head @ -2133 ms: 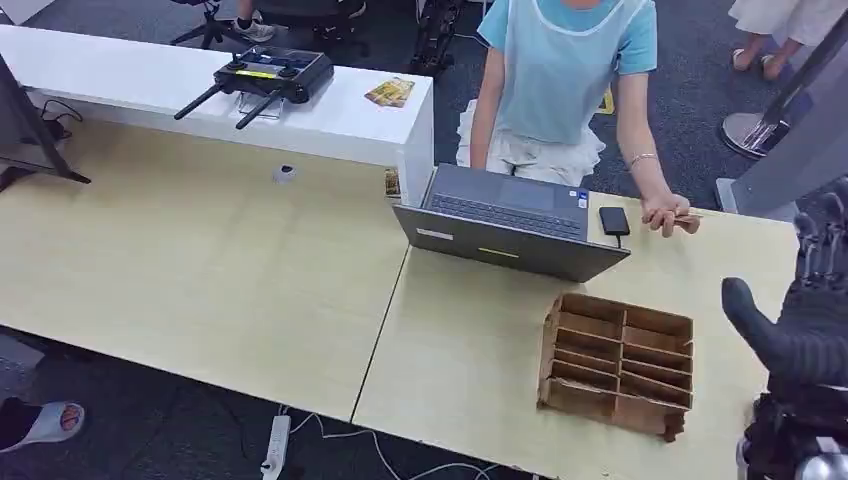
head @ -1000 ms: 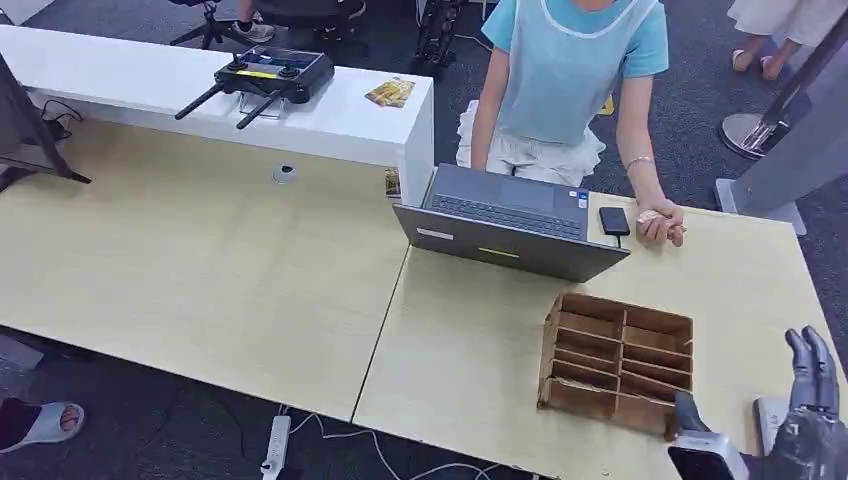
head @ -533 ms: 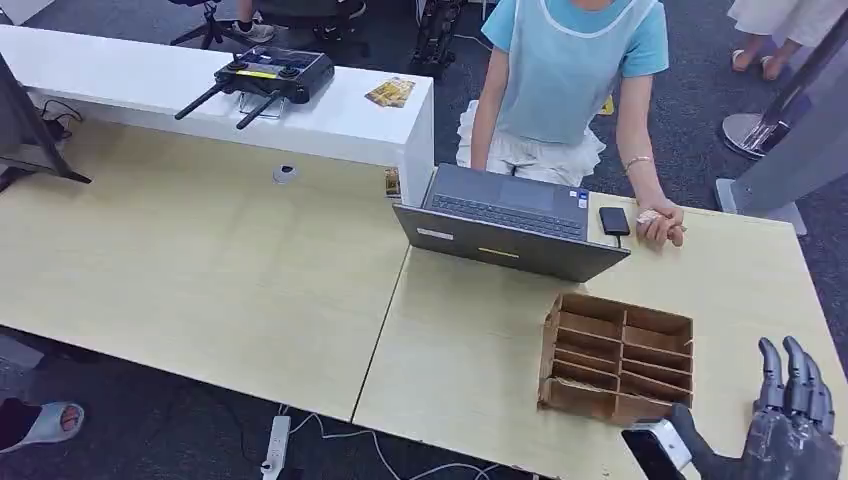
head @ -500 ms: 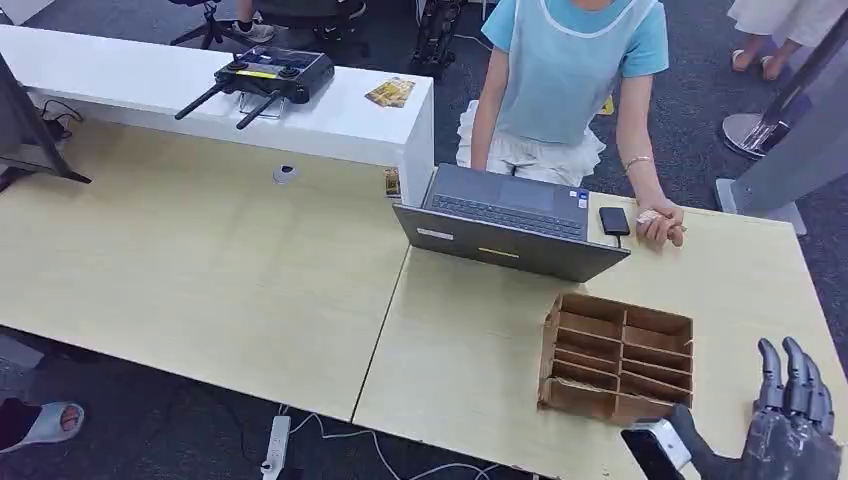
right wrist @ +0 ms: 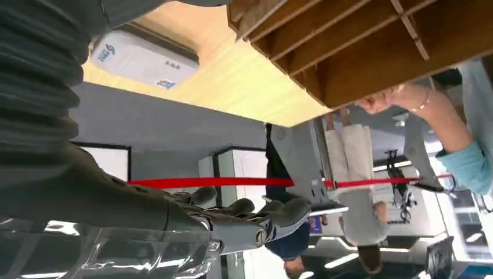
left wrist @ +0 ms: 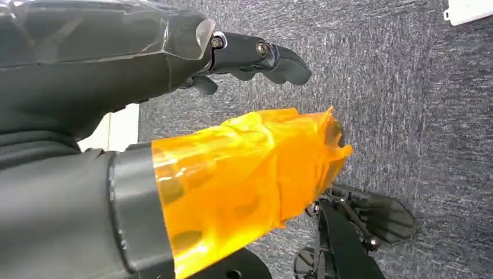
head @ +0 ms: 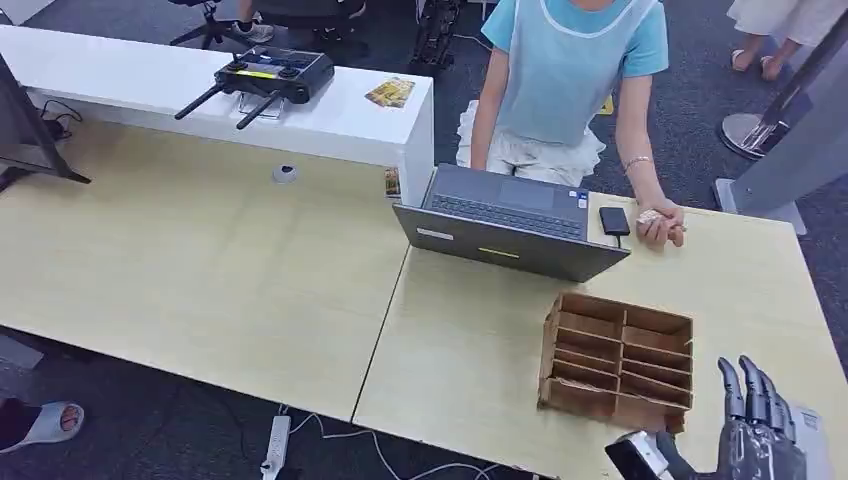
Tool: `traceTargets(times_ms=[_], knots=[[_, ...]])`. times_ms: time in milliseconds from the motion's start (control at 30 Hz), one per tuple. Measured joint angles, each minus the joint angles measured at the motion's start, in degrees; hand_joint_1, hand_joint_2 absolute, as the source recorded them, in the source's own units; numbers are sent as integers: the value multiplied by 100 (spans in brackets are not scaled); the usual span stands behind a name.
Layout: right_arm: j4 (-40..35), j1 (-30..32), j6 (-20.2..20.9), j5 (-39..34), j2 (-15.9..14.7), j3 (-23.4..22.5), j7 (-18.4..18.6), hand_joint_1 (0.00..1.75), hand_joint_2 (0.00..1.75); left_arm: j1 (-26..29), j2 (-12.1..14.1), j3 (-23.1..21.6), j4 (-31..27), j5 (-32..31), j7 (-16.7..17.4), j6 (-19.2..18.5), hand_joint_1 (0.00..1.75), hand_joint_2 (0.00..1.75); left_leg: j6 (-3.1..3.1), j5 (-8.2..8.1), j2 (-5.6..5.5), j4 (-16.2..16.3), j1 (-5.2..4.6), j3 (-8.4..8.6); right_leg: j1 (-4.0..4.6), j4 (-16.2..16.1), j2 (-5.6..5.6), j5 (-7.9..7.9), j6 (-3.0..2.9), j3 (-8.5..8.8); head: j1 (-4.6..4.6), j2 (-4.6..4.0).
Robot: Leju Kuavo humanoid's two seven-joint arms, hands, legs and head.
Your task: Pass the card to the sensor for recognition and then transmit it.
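right hand: fingers apart, empty, cut off by frame edge
left hand: state unclear
card: mostly hidden in person's fist
sensor: label unreadable

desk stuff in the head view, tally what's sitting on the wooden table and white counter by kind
laptop: 1
black phone: 1
wooden slotted organizer: 1
black remote controller with antennas: 1
small yellow packet: 1
small round grey object: 1
white sensor box, beside the right robot hand: 1
monitor: 1
total: 8
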Motion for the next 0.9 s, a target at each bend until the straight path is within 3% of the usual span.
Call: traceTargets(times_ms=[200, 433, 533, 667, 900], knots=[[109, 3, 319, -186, -409, 15, 9, 0, 175, 0, 2, 0, 0, 7, -20, -2, 0, 0, 0, 0, 0, 0, 0, 0, -1, -1, 0, 0, 0, 1, -2, 0], [349, -165, 345, -210, -712, 17, 9, 5, 175, -3, 0, 0, 0, 7, -26, -17, 0, 0, 0, 0, 1, 0, 0, 0, -1, 0, 0, 0, 0, 1, -2, 0], [483, -297, 363, -196, -771, 17, 37, 9, 175, -6, 0, 0, 0, 4, -31, -20, 0, 0, 0, 0, 2, 0, 0, 1, 0, 0, 0, 0, 0, 1, -2, -2], [671, -498, 365, -87, -793, 28, 131, 33, 175, -9, -2, 0, 0, 0, -33, -35, 0, 0, 0, 0, 3, 0, 0, 1, 0, 1, 1, 1, -1, 1, -2, 0], [922, -696, 347, -26, -793, 57, 173, 23, 175, -10, -4, 0, 0, -4, -33, -37, 0, 0, 0, 0, 2, 0, 0, 0, 0, 1, 1, 1, -1, 1, -2, -2]])
